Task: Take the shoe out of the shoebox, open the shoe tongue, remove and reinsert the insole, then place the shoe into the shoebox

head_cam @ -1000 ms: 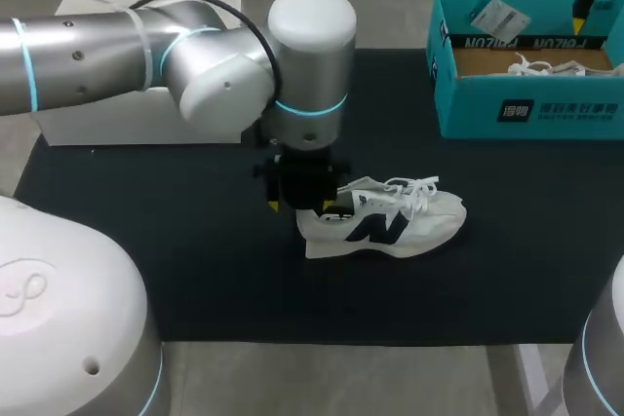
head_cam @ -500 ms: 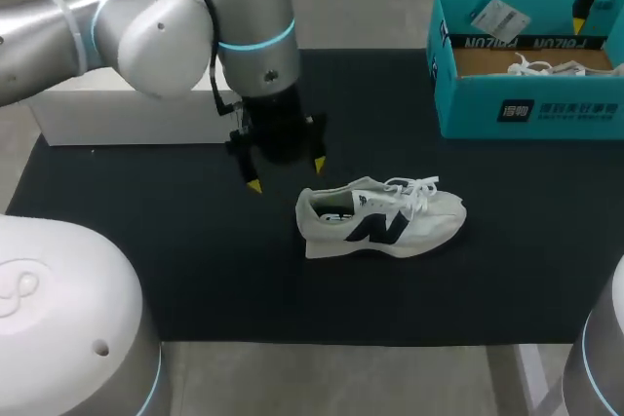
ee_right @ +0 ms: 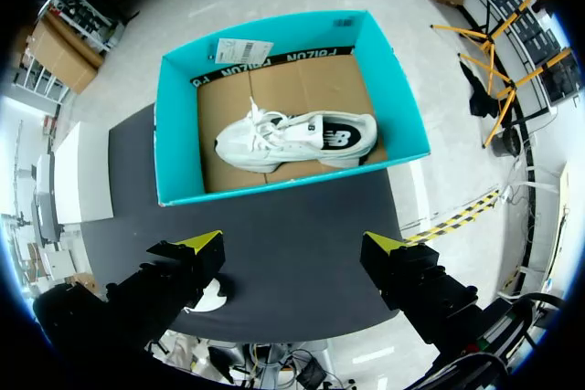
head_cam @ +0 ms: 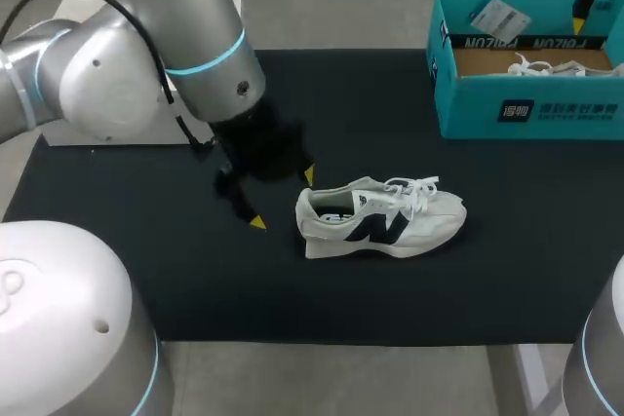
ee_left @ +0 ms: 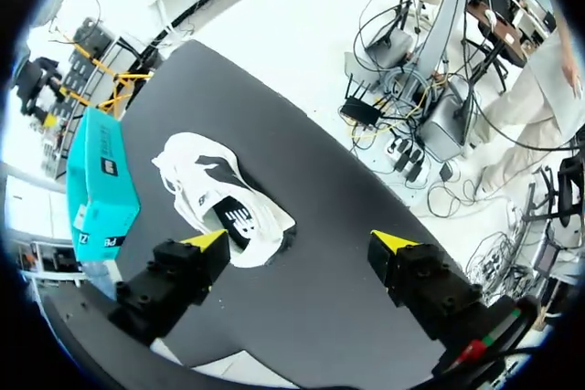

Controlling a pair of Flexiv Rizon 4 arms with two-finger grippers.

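Note:
A white sneaker with a dark logo [head_cam: 380,221] stands upright on the black mat [head_cam: 487,260], toe to the right. My left gripper [head_cam: 283,200] hangs open just left of its heel, tilted, touching nothing. In the left wrist view the sneaker [ee_left: 219,198] lies ahead of the open gripper [ee_left: 300,242], closer to one finger. The teal shoebox [head_cam: 531,109] stands at the back right with a second white shoe [head_cam: 546,67] in it. My right gripper [head_cam: 583,9] is high over the box. Its wrist view shows the gripper [ee_right: 292,244] open above the box [ee_right: 174,143] and the boxed shoe [ee_right: 297,139].
A white block [ee_right: 82,175] sits at the mat's back left corner, partly behind my left arm. A paper tag [head_cam: 499,17] lies on the box's far flap. Bare mat stretches in front of and to the right of the sneaker.
My left gripper has come off the sneaker's heel, opened wide, and swung back and to the left, now tilted. The sneaker stays where it was. The right arm has not moved.

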